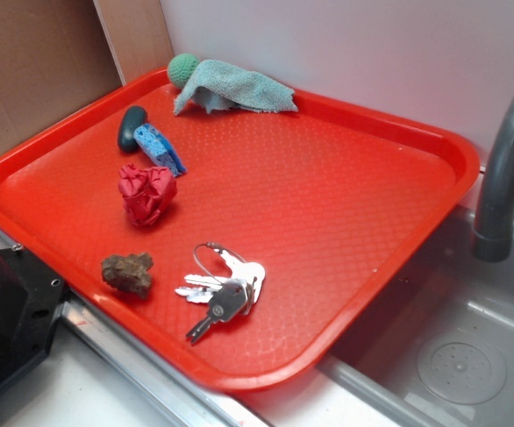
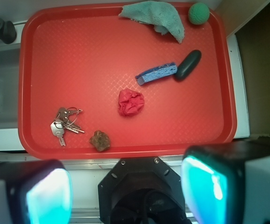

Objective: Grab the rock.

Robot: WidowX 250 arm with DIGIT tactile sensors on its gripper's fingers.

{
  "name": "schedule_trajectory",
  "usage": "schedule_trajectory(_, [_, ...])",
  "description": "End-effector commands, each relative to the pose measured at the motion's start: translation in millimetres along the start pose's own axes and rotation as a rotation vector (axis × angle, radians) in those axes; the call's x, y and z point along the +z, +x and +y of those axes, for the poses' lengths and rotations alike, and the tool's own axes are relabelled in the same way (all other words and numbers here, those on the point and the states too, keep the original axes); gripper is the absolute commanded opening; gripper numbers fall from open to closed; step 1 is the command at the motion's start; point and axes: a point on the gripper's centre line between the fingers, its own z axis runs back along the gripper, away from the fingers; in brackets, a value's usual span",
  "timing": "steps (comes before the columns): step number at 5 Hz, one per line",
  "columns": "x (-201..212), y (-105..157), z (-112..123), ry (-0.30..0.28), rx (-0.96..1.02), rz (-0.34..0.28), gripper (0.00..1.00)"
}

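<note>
Beside keys (image 1: 224, 289) (tray's (image 1: 390, 231) edge): rock (image 1: 128, 272).

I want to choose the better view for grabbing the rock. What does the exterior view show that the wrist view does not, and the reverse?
Both views show the grey faucet standing over the sink basin, and the cardboard wall behind the tray.

Only the wrist view shows the pincer, its two fingers wide apart, high above the tray's near edge.

Both show the red tray with the rock, the keys beside it, the red paper wad, the blue sponge, the dark oval, the cloth and the green ball.
</note>
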Motion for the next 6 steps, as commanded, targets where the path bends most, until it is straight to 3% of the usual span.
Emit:
schedule_trajectory(1, [0.0,0.0,0.0,0.000,0.000,0.000,1.00])
schedule_trajectory(2, [-48.6,-21.8,-43.8,-0.009,-0.077,-0.006,1.00])
schedule_trajectory(3, [-87.2,-32.7,-60.6,-0.008,-0.106,-0.026,1.00])
schedule_trajectory(4, [-132.9,-37.1,-59.6,-0.033,-0.127,0.054,1.00])
schedule_trajectory(6, [-181.5,-30.2,-38.0,-0.054,-0.138,0.123,1.00])
